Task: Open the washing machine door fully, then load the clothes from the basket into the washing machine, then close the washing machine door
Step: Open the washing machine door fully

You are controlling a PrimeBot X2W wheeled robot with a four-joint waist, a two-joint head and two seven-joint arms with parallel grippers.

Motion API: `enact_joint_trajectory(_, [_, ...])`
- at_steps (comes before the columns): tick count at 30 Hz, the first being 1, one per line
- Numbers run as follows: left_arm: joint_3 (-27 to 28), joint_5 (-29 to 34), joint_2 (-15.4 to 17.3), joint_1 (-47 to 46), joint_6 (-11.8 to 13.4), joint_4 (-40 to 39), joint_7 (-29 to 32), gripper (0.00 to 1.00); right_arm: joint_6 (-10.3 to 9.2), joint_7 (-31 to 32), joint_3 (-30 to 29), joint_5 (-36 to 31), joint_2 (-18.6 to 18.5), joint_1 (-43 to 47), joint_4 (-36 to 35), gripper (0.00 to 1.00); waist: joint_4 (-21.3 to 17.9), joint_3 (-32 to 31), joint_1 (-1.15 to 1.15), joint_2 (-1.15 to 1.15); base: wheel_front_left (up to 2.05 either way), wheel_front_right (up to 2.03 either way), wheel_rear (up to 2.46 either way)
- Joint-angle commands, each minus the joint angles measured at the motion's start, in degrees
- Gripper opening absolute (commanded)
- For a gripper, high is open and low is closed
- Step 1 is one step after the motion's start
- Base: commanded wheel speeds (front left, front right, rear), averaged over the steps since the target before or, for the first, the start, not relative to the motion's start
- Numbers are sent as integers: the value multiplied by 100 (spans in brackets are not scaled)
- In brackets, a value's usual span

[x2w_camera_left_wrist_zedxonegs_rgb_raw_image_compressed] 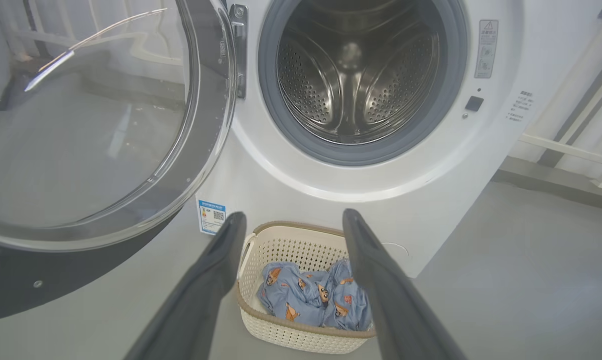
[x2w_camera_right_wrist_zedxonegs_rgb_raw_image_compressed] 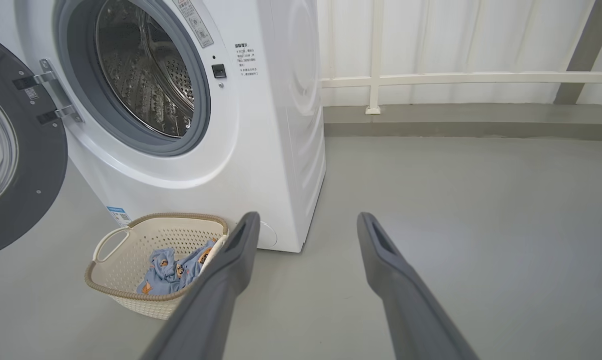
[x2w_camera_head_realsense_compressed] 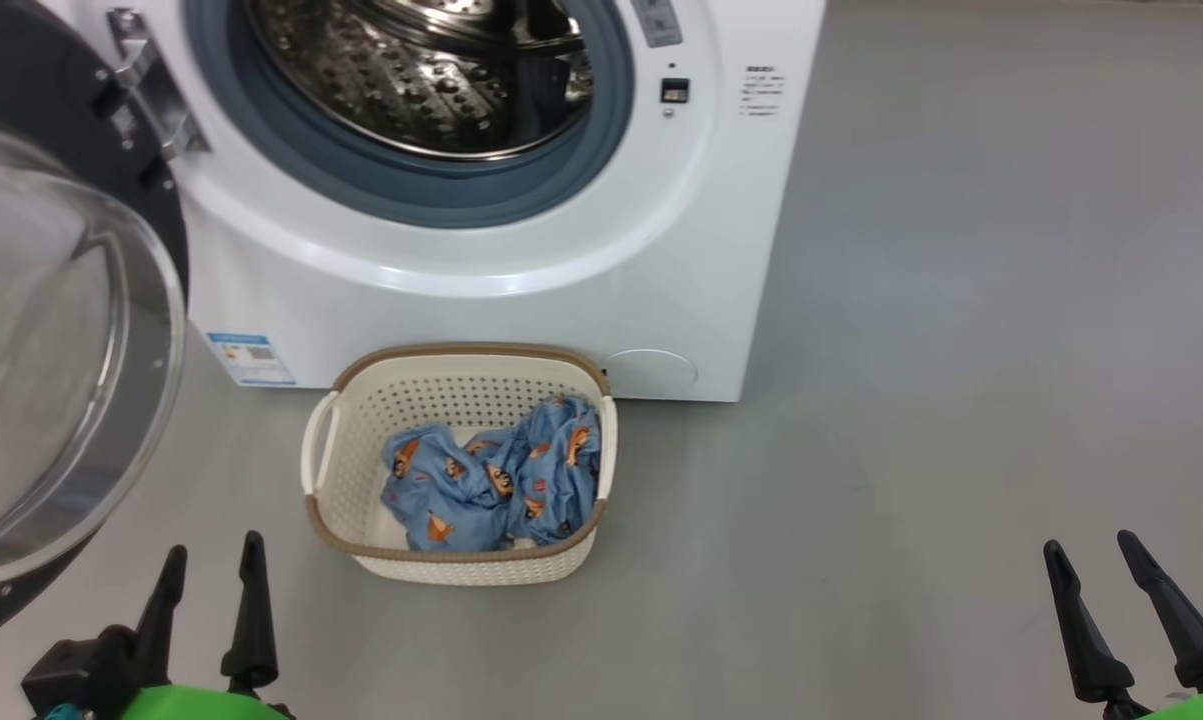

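1. The left gripper (x2w_camera_head_realsense_compressed: 214, 550), two long dark fingers, hangs at the lower left of the head view with its fingers spread apart and nothing between them. It is near the basket and touches nothing.
2. The right gripper (x2w_camera_head_realsense_compressed: 1091, 545) is likewise spread and holds nothing. It hangs over the bare grey floor (x2w_camera_head_realsense_compressed: 961, 400), well apart from the basket.
3. One small cream-white perforated plastic basket (x2w_camera_head_realsense_compressed: 441, 400) with a brown woven-look rim and two side handles stands on the floor, just in front of the machine.
4. In it lies one crumpled heap of light blue clothes (x2w_camera_head_realsense_compressed: 501, 480) printed with small orange and brown figures, bunched toward the basket's right side. I cannot tell how many garments it holds.
5. One big white front-loading washing machine (x2w_camera_head_realsense_compressed: 521, 310) stands behind the basket. The perforated wall of its steel drum (x2w_camera_head_realsense_compressed: 431, 80) shows bare inside the grey rubber gasket (x2w_camera_head_realsense_compressed: 411, 195).
6. Its one round glossy black door with a bulging clear glass window (x2w_camera_head_realsense_compressed: 61, 350) stands swung open at the machine's left.
7. One blue label sticker (x2w_camera_head_realsense_compressed: 251, 358) sits low on the machine's front.
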Motion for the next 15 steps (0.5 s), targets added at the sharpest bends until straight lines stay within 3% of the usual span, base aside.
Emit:
enact_joint_trajectory(1, [127, 21, 128, -55, -8, -182, -37, 100, 35, -69, 94, -23, -120, -57, -123, 100, -130, -13, 0, 0, 0, 0, 0])
enact_joint_trajectory(15, [-97, 233, 171, 52, -9, -470, -37, 100, 35, -69, 53, -20, -81, -57, -100, 100, -383, -72, 0, 0, 0, 0, 0])
